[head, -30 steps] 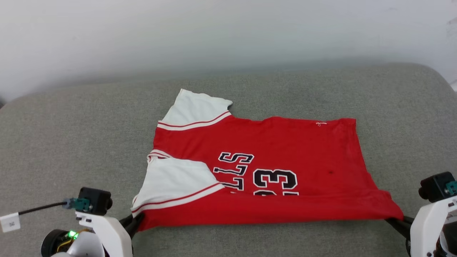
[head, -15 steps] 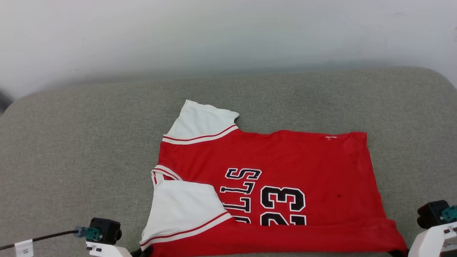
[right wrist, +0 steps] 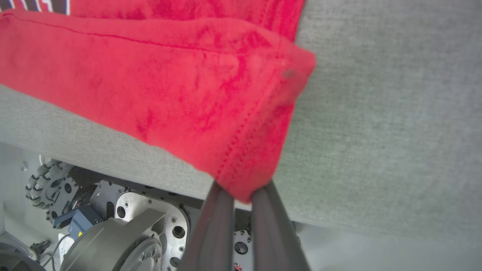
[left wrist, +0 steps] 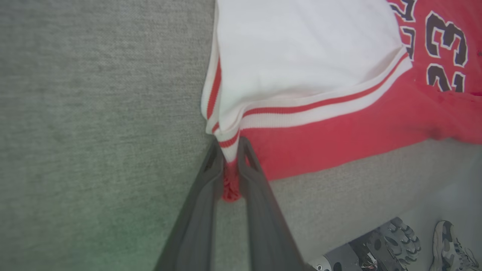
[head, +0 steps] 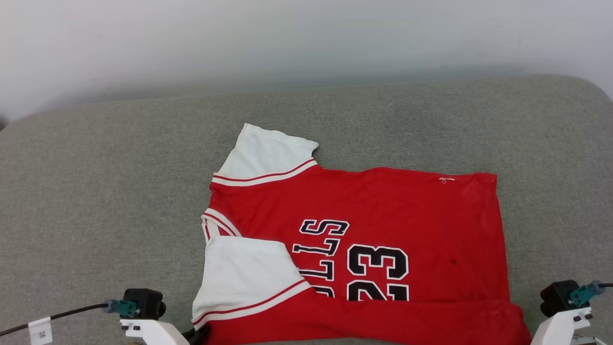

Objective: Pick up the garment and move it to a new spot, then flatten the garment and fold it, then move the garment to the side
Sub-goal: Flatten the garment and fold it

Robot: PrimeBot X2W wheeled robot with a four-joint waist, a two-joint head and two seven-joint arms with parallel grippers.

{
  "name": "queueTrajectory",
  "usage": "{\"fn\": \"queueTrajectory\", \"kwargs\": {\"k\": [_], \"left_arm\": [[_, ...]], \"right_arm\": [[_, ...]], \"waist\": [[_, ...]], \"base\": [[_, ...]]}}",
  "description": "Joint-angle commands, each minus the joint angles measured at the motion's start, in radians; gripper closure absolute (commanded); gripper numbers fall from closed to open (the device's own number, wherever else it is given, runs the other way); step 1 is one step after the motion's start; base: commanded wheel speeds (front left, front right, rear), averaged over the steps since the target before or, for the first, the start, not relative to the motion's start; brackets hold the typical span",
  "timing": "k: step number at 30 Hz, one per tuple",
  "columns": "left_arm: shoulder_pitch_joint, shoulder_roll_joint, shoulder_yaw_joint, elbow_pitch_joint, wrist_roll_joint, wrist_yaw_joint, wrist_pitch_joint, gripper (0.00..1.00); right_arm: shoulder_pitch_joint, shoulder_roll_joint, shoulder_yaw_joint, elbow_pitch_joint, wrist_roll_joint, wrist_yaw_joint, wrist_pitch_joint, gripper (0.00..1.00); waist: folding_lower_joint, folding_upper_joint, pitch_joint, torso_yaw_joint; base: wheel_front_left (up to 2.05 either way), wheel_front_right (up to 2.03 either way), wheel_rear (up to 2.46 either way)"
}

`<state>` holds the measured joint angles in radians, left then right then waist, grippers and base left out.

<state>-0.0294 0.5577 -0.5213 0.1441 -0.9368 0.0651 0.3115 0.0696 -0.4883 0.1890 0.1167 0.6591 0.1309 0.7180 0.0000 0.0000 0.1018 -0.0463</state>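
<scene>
The garment [head: 383, 211], a red jersey with white sleeves and a black "23", lies spread on the grey cushion, its near edge folded over in a red band. My left gripper [left wrist: 230, 165] is shut on the garment's near-left corner [left wrist: 339, 124], where the striped trim meets red cloth. In the head view that left gripper [head: 198, 333] shows at the bottom edge as dark fingers. My right gripper [right wrist: 243, 195] is shut on the near-right hem corner of the garment [right wrist: 169, 75], which is just short of the cushion's near edge. The right arm's wrist [head: 558, 326] sits at the lower right.
The grey padded surface [head: 96, 191] stretches wide to both sides, with a white wall [head: 287, 38] behind it. Below its near edge are my base and wheels [right wrist: 113, 226]. A shoe [left wrist: 448, 244] is on the floor.
The whole picture shifted, so the camera moved. Both grippers stay shut on the near corners and now sit lower in the head view; more of the lettering shows above the folded band.
</scene>
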Motion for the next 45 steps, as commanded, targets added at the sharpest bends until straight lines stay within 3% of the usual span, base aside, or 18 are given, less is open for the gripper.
{"fn": "queueTrajectory", "kwargs": {"k": [1, 2, 4, 5, 7, 8, 9, 12, 19, 22, 27, 36, 45], "left_arm": [[-0.010, -0.010, -0.007, 0.015, 0.000, -0.006, -0.006, 0.91], [-0.016, -0.016, -0.004, 0.019, -0.002, -0.009, -0.015, 0.61], [-0.025, -0.020, 0.002, 0.028, 0.000, -0.011, -0.026, 0.31], [-0.028, -0.019, 0.002, 0.032, 0.004, -0.013, -0.031, 0.00], [-0.032, -0.015, 0.010, 0.038, 0.001, -0.014, -0.039, 0.00], [-0.033, -0.007, 0.010, 0.038, 0.006, -0.016, -0.041, 0.00], [-0.034, 0.002, 0.006, 0.037, 0.013, -0.018, -0.037, 0.00], [-0.036, 0.013, 0.020, 0.019, 0.000, -0.014, -0.031, 0.00], [-0.047, 0.106, 0.064, -0.088, -0.033, 0.004, 0.050, 0.00], [-0.081, 0.153, 0.090, -0.138, 0.003, 0.014, 0.037, 0.00], [-0.155, 0.168, 0.109, -0.150, -0.007, 0.013, 0.071, 0.00], [-0.379, 0.173, 0.098, -0.022, 0.022, 0.007, 0.178, 0.00], [-0.602, 0.182, 0.054, 0.136, 0.090, -0.027, 0.272, 0.00]], "right_arm": [[-0.013, -0.005, 0.005, 0.010, 0.003, -0.001, -0.004, 1.00], [-0.016, -0.002, 0.007, 0.016, 0.012, -0.001, -0.005, 0.91], [-0.022, -0.001, 0.017, 0.026, 0.025, -0.001, 0.003, 0.75], [-0.027, -0.001, 0.017, 0.026, 0.034, -0.001, -0.001, 0.64], [-0.033, 0.007, 0.005, 0.033, 0.051, -0.001, -0.011, 0.51], [-0.031, 0.008, 0.008, 0.033, 0.060, -0.001, -0.010, 0.12], [-0.032, 0.009, 0.004, 0.035, 0.069, -0.001, -0.014, 0.00], [-0.029, 0.012, -0.007, 0.032, 0.097, -0.001, -0.004, 0.00], [-0.013, -0.005, -0.065, -0.028, 0.114, -0.001, 0.013, 0.00], [-0.018, -0.003, -0.104, -0.067, 0.108, -0.001, 0.016, 0.00], [-0.057, 0.008, -0.145, -0.101, 0.077, -0.001, 0.030, 0.00], [-0.181, 0.023, -0.112, -0.098, 0.055, -0.001, 0.041, 0.00], [-0.253, 0.030, -0.066, -0.092, 0.071, -0.001, -0.008, 0.00]], "waist": [[0.0000, 0.0000, 0.001, -0.002], [0.0000, 0.0000, 0.002, -0.002], [0.0000, 0.0000, 0.004, -0.003], [0.0000, 0.0000, 0.004, -0.003], [0.0000, 0.0000, 0.002, -0.004], [0.0000, 0.0000, 0.000, -0.004], [0.0000, 0.0000, -0.002, -0.004], [0.0000, 0.0000, -0.009, -0.004], [0.0000, 0.0000, -0.024, -0.011], [0.0000, 0.0000, -0.023, -0.022], [0.0000, 0.0000, -0.006, -0.054], [0.0000, 0.0000, 0.063, -0.152], [0.0000, 0.0000, 0.164, -0.274]], "base": [[0.00, 0.00, 0.00], [0.00, 0.00, 0.00], [0.00, 0.00, 0.00], [0.00, 0.00, 0.00], [0.00, 0.00, 0.00], [0.00, 0.00, 0.00], [0.00, 0.00, 0.00], [0.00, 0.00, 0.00], [0.00, 0.00, 0.00], [0.00, 0.00, 0.00], [0.00, 0.00, 0.00], [0.00, 0.00, 0.00], [0.00, 0.00, 0.00]]}}
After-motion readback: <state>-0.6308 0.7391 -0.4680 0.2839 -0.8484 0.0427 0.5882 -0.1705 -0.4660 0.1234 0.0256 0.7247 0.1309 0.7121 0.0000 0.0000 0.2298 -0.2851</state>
